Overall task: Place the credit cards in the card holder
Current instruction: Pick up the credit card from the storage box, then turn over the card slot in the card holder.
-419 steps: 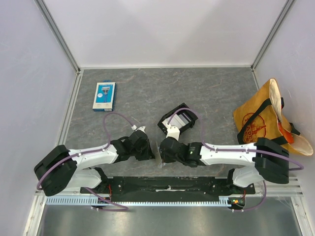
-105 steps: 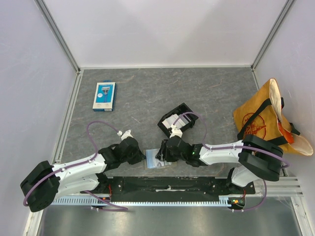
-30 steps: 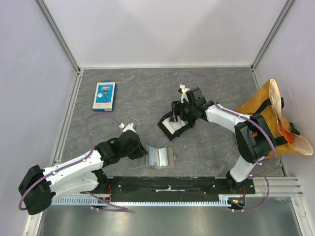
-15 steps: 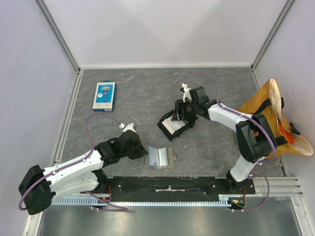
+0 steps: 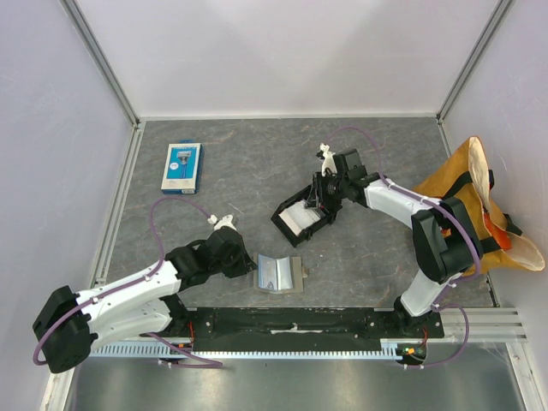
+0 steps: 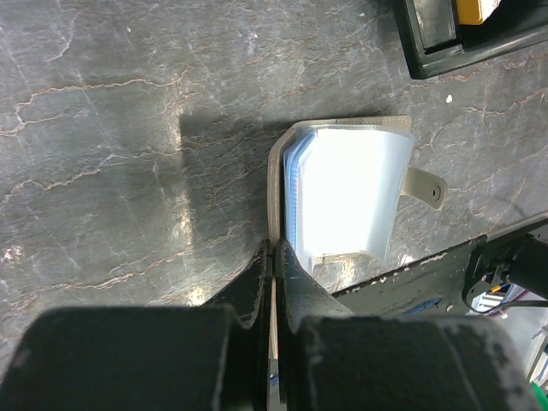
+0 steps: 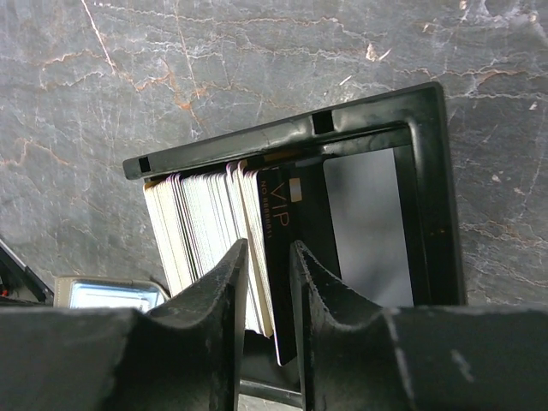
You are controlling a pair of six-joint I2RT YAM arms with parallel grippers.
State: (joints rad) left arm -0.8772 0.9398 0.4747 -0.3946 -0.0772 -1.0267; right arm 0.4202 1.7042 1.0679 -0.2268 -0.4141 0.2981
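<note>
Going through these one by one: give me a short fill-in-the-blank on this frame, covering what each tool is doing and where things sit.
1. The left tool is shut on the edge of the ____.
2. The right tool has its fingers either side of a dark card marked ____.
3. The credit cards stand on edge in a ____ tray.
4. The tote bag lies at the table's ____ edge.

Missing words: card holder; VIP; black; right.

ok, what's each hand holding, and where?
Left hand pinches the card holder by its cover edge. Right hand straddles upright cards in the black tray; grip cannot be told.
</note>
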